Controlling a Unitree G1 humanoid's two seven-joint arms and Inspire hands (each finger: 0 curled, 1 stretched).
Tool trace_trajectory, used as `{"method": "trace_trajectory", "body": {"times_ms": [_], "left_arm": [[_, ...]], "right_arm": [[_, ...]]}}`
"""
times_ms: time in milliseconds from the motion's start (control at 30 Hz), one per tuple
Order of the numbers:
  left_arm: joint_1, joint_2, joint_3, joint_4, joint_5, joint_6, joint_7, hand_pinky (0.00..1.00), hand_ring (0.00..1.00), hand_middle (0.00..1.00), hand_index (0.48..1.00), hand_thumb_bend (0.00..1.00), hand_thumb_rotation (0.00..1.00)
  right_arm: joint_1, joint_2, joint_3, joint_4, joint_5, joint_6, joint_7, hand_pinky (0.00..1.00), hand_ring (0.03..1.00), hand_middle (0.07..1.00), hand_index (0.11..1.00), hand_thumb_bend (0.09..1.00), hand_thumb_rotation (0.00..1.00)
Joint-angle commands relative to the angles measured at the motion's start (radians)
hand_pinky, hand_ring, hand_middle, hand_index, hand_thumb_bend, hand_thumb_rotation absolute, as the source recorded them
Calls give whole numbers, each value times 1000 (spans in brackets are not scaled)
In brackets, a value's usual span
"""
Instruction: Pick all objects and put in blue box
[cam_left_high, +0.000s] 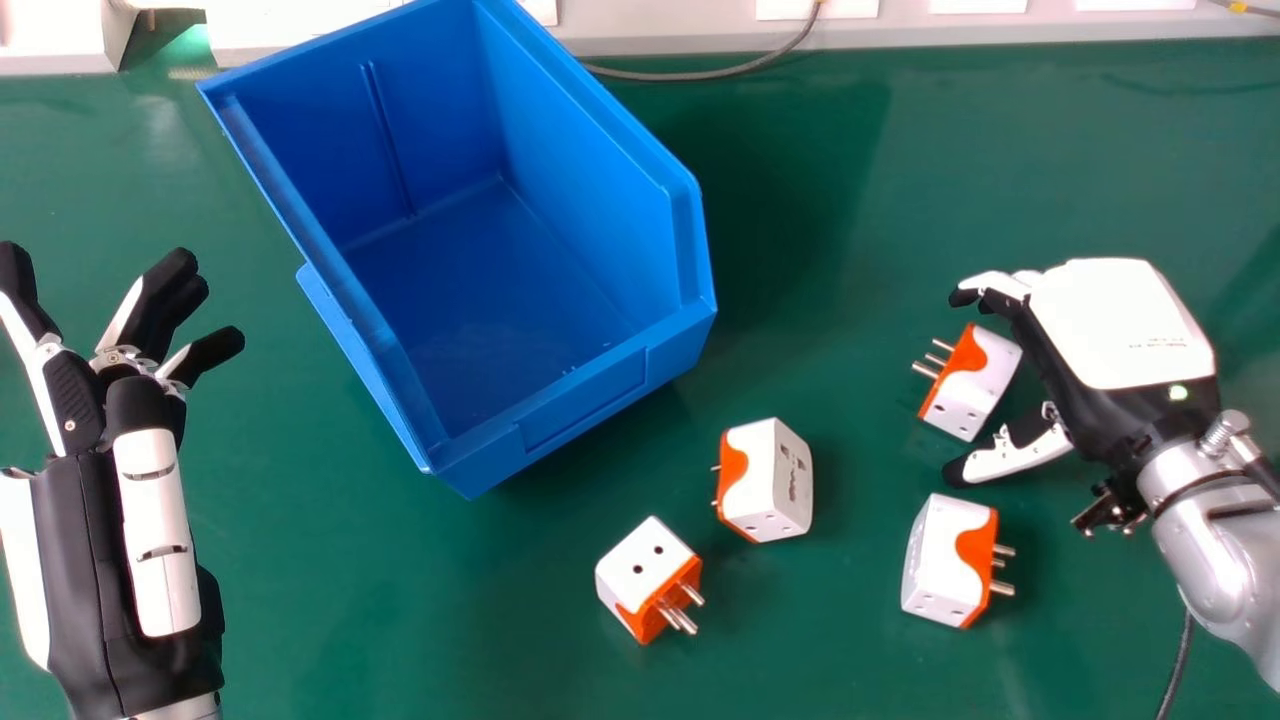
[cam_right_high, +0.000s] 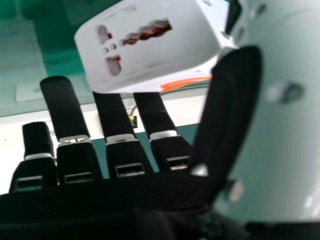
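In the head view my right hand (cam_left_high: 1120, 325) is around the upper right plug adapter (cam_left_high: 985, 385), which sits between its fingers and thumb, with no clear grip on it. The right hand view has the white adapter (cam_right_high: 155, 45) beside the fingers of my right hand (cam_right_high: 65, 110), which look relaxed. More white and orange adapters lie on the table: one (cam_left_high: 945, 565) below that hand, one (cam_left_high: 780, 480) and another (cam_left_high: 650, 575) near the blue box (cam_left_high: 610, 400). The box holds nothing visible. At the left edge my left hand (cam_left_high: 75, 400) has its fingers extended, holding nothing.
The green table (cam_left_high: 400, 620) extends around the box. A grey cable (cam_left_high: 700, 75) runs along its back edge, where white equipment (cam_left_high: 650, 25) stands. Another dark cable (cam_left_high: 1175, 660) hangs by the right forearm.
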Motion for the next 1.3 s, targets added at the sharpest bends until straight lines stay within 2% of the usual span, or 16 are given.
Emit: {"method": "trace_trajectory", "body": {"times_ms": [0,67,233,300,433,567,767,867,933,1033,1100,1133,1167,1200,1267], "left_arm": [[2,1,3,-19,4,-12,-1,747,851,850,856,432,949],[4,3,2,-23,-1,-9,-2,748,851,850,856,431,950],[0,4,3,-16,-9,-8,-5,747,852,850,855,428,951],[-1,5,4,-13,-8,-9,-6,747,852,850,854,428,952],[8,3,1,-32,-12,-3,-8,745,851,850,853,427,952],[10,0,1,-31,-9,-2,-8,746,854,850,853,421,952],[8,0,0,-24,-12,-4,-11,747,856,848,854,418,952],[11,-1,-1,-35,-5,0,-9,747,855,848,854,419,951],[11,-2,0,-37,1,1,-7,747,853,847,853,425,948],[6,3,0,-25,-8,-7,-13,746,852,847,853,435,944],[2,4,0,-19,-12,-9,-16,744,851,847,853,437,943],[1,3,-1,-18,-13,-8,-17,744,850,847,853,438,942],[3,2,-2,-24,-14,-3,-17,744,850,847,853,437,942],[5,0,-3,-32,-13,1,-17,745,851,847,853,436,942],[8,-4,-3,-40,-11,8,-15,746,852,847,854,432,944]], "right_arm": [[-27,9,14,34,-8,29,1,857,615,747,756,1000,314],[-34,14,22,48,-9,33,3,861,622,751,757,1000,311],[-45,26,38,72,-10,34,-17,873,629,762,767,1000,301],[-49,32,41,77,-7,36,-19,869,627,761,768,1000,298],[-52,32,48,81,-9,40,-28,838,589,728,753,1000,282],[-50,28,58,74,-20,47,-45,769,554,691,722,1000,287],[-50,26,61,77,-3,28,-47,712,529,669,695,1000,290],[-55,26,62,87,1,12,-48,666,518,650,673,1000,290],[-58,26,57,97,9,-13,-62,617,487,606,630,1000,259],[-62,26,40,114,33,-72,-94,550,434,544,564,991,178],[-65,29,32,126,45,-107,-125,507,395,497,515,950,118],[-67,30,30,133,46,-119,-141,494,382,482,503,860,116],[-69,32,30,141,47,-130,-158,478,365,460,492,696,126],[-72,34,31,151,47,-139,-172,466,351,443,485,612,130],[-77,36,33,166,52,-150,-178,456,340,431,480,542,133]]}}
